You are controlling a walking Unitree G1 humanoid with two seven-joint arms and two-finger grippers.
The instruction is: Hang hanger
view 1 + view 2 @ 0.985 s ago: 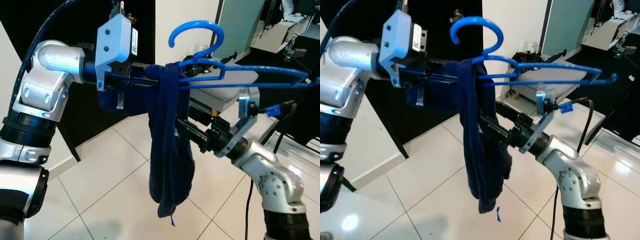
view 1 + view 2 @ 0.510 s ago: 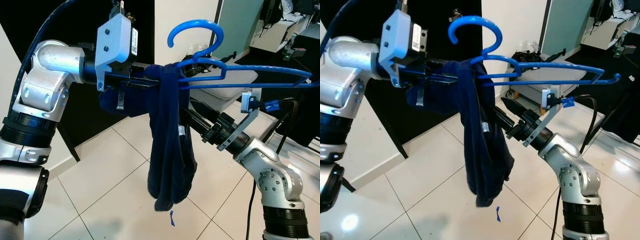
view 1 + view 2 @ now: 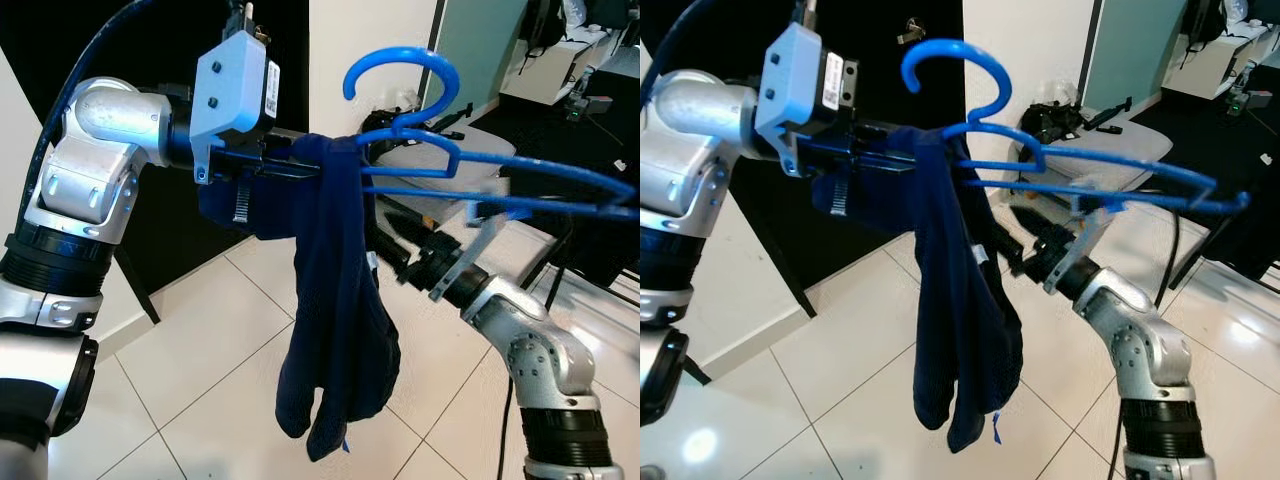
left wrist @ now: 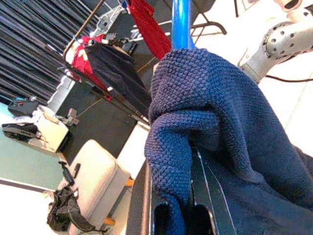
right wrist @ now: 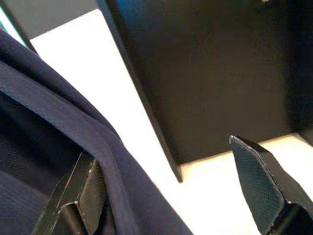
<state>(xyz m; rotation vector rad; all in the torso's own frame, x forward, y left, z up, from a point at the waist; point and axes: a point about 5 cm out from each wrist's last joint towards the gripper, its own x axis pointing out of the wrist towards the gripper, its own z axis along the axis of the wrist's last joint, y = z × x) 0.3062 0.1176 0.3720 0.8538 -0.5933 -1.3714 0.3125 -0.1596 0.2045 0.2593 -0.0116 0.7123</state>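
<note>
White tiles [image 3: 200, 350] below; one blue hanger [image 3: 480, 180] with one navy garment [image 3: 340, 330] (drooping), clamped by left gripper [image 4: 176, 215]. Right gripper [image 5: 171, 196] gapes beside the cloth.

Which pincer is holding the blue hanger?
The left pincer, up high on the robot's left, grips the blue hanger and navy garment. The right pincer sits lower, open.

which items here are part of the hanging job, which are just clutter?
Job:
blue hanger
navy garment draped over it
left gripper, jaws shut on the hanger
right gripper, jaws open beside the garment

Clutter:
padded stool
black bag
red cloth on rack
</note>
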